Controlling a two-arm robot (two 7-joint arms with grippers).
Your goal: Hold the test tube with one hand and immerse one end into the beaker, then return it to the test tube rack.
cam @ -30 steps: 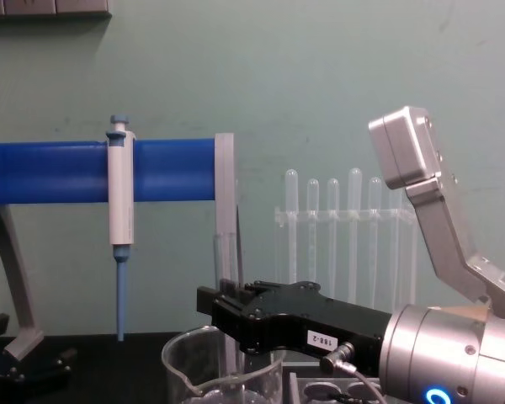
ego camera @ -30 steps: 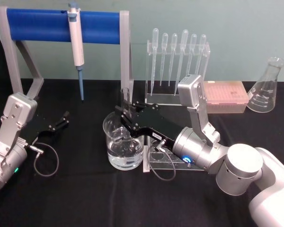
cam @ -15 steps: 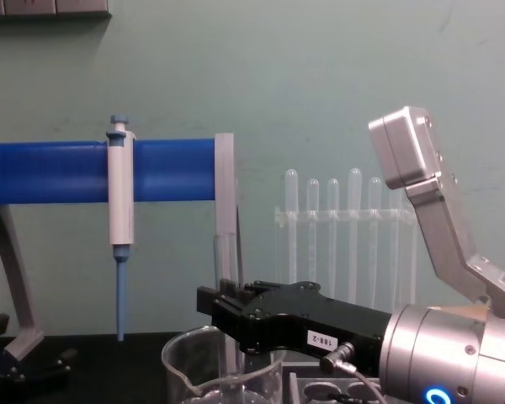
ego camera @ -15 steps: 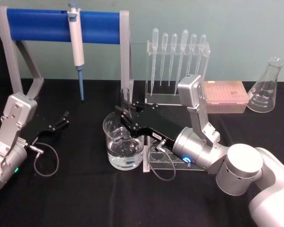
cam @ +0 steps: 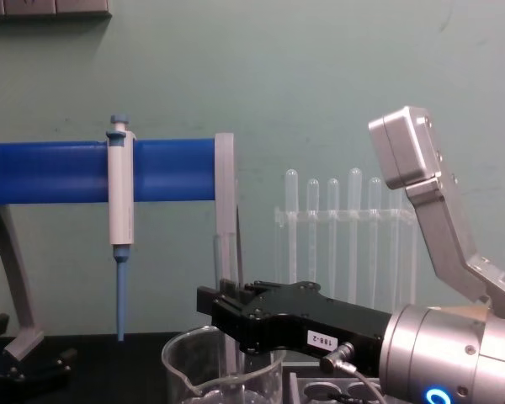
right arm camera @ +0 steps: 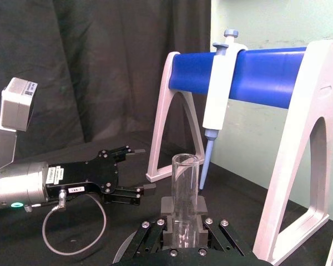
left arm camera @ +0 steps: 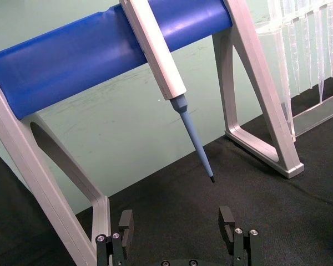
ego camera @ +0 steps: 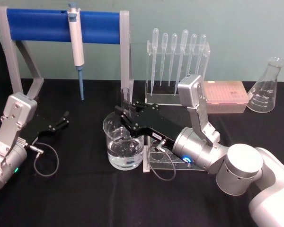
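The test tube [ego camera: 125, 97] stands upright with my right gripper [ego camera: 126, 116] shut on its middle, directly above the beaker [ego camera: 109, 142] of water. Its lower part reaches down inside the beaker's rim; how deep the end sits is hard to tell. From the chest, the test tube [cam: 224, 268] rises out of the right gripper [cam: 225, 308] over the beaker [cam: 185, 364]. The right wrist view looks from the side at the test tube [right arm camera: 185, 191] clamped between the fingers [right arm camera: 166, 206]. My left gripper [ego camera: 62, 119] rests open on the black cloth at the left, and the left gripper [left arm camera: 176, 224] holds nothing.
A white-and-blue pipettor [ego camera: 76, 45] hangs on the blue-barred stand [ego camera: 38, 24] behind the beaker. A rack of plastic pipettes [ego camera: 177, 52], a pink tip box [ego camera: 225, 96] and a conical flask [ego camera: 266, 87] stand at the back right. A clear holed rack [ego camera: 166, 163] lies under my right arm.
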